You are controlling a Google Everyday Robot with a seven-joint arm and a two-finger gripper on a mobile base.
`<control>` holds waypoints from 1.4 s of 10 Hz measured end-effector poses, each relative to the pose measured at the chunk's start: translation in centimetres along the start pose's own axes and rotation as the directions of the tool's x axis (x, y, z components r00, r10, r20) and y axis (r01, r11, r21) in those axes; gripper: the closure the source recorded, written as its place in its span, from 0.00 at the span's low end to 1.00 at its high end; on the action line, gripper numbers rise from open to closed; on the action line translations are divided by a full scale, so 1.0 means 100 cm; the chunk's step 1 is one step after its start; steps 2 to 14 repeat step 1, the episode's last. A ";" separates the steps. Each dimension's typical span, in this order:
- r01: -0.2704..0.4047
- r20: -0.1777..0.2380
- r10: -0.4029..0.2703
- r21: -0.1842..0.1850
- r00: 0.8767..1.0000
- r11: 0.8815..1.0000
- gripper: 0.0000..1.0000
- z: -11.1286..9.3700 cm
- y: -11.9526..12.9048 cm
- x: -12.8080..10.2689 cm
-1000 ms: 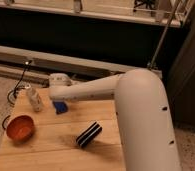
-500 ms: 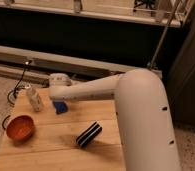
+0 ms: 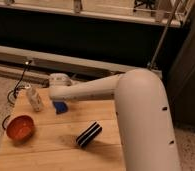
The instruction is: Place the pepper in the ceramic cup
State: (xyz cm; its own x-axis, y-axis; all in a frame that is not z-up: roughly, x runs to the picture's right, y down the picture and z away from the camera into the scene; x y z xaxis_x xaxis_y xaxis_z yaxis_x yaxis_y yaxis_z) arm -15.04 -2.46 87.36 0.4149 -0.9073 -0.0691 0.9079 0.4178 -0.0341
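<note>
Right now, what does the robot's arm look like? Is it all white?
Mostly. The arm is thick, smooth and white, shaped like a fat rounded tube with a few small dark dots on its side. It narrows toward the wrist at the far left of the table. The gripper there looks white.

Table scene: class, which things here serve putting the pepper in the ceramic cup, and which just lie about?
For the job: gripper, over the back left of the table; pepper and ceramic cup not visible.
Lying about: orange bowl, pale shaker, striped block, blue object by the gripper.
</note>
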 end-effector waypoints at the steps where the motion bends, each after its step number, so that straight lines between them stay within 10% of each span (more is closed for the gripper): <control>1: 0.000 0.000 0.000 0.000 1.000 1.000 0.20 0.000 0.000 0.000; 14: 0.000 0.000 0.000 0.000 1.000 1.000 0.20 0.000 0.000 0.000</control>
